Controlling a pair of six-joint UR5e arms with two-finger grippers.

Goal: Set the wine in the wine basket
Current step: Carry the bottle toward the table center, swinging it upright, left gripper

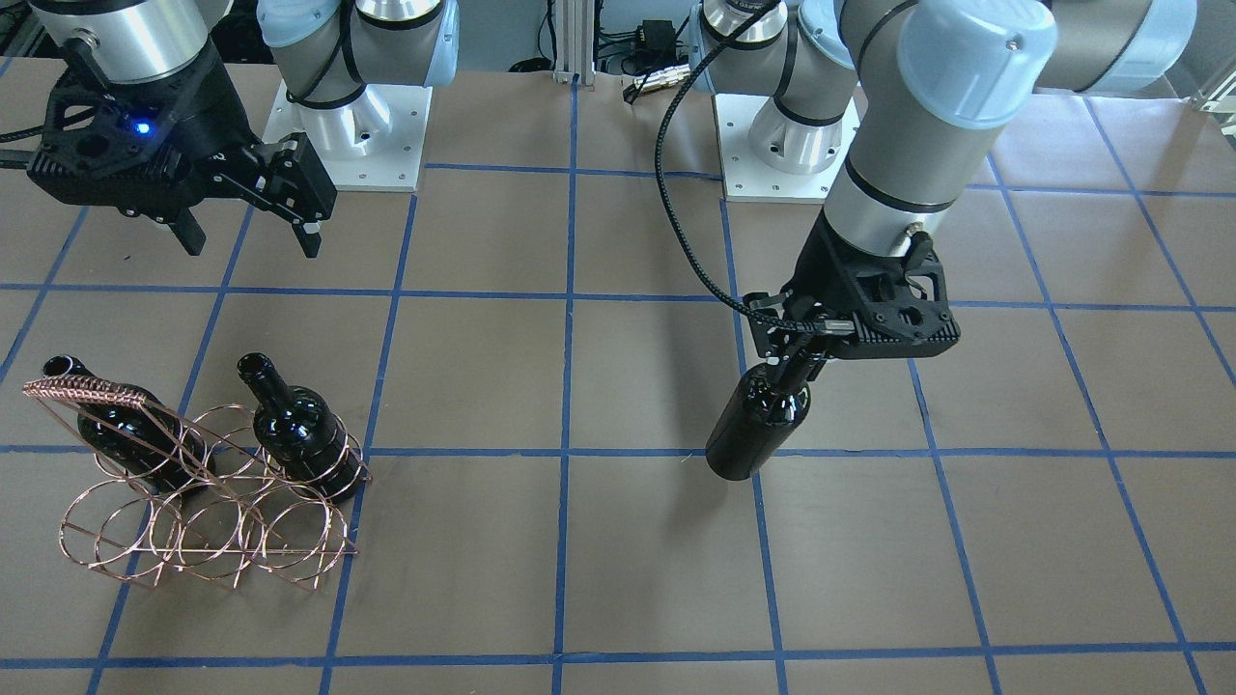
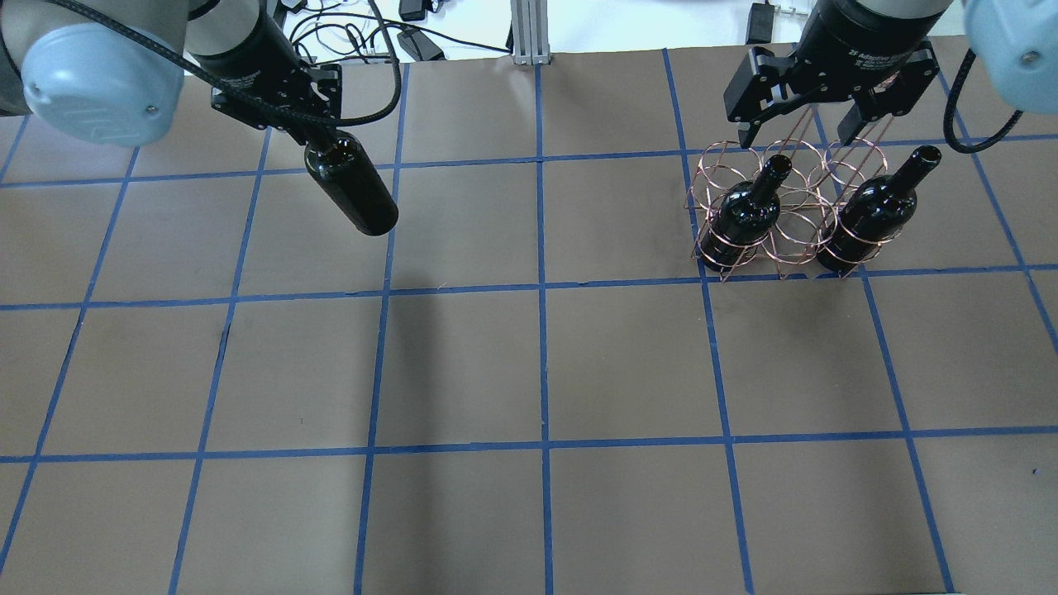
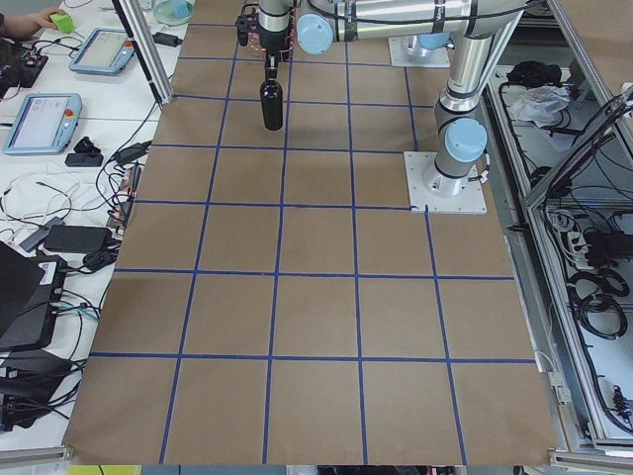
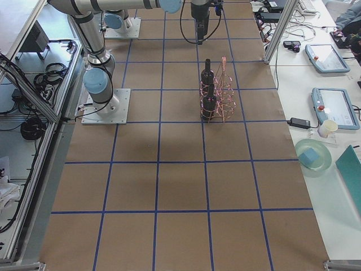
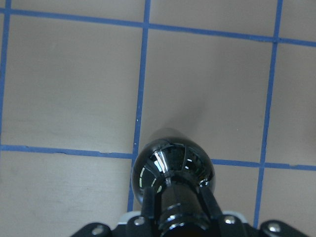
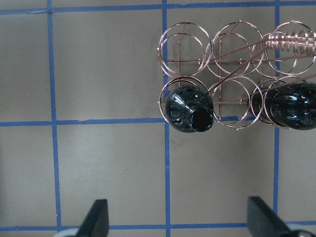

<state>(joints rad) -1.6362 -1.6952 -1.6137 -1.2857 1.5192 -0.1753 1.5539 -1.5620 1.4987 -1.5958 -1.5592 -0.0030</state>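
Note:
My left gripper is shut on the neck of a glossy black wine bottle, which hangs base-down from it above the brown table. The bottle also shows in the overhead view and the left wrist view. The copper wire wine basket stands on the far side of the table. It holds two black bottles in its outer rings, necks up and tilted. My right gripper is open and empty, above and just behind the basket.
The table is brown paper with a blue tape grid. The two arm bases stand on white plates at the robot's edge. Tablets and cables lie on side benches beyond the table.

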